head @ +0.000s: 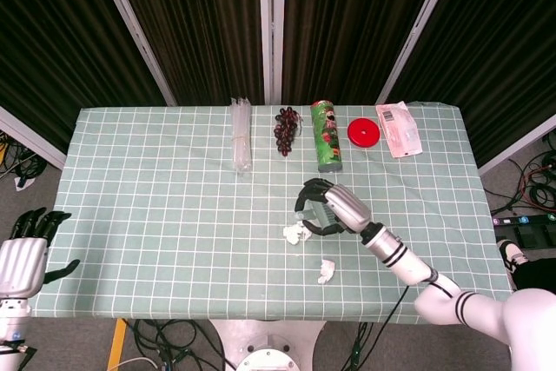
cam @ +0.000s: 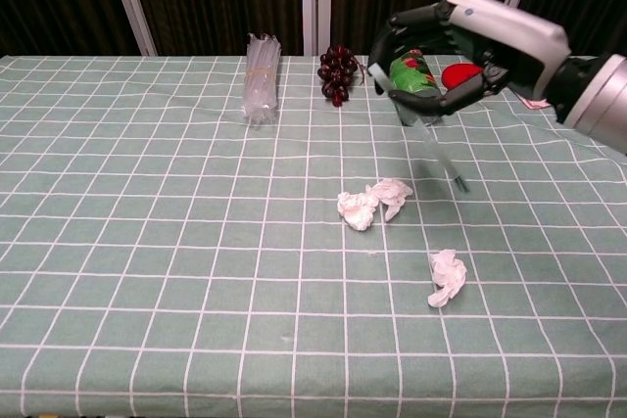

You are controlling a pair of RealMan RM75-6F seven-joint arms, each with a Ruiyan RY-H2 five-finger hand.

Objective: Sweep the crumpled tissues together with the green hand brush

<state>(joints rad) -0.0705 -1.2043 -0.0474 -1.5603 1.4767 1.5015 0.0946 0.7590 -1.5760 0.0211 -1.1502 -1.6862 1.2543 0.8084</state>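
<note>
Your right hand (cam: 460, 51) grips the green hand brush (cam: 428, 139), raised above the checked tabletop (cam: 147, 242), with the brush's lower end hanging clear of the cloth just right of two crumpled tissues (cam: 372, 201) that lie touching near the middle. A third tissue (cam: 447, 276) sits apart, nearer the front edge. Your left hand (head: 24, 254) hangs off the tabletop's left side, holding nothing, fingers apart. Along the far edge lie a clear plastic bundle (cam: 259, 77), grapes (cam: 336, 70) and a green can (head: 326, 135).

Green checked tablecloth (head: 156, 197) before dark curtains (head: 200, 23), cables (head: 165, 336) underneath.
</note>
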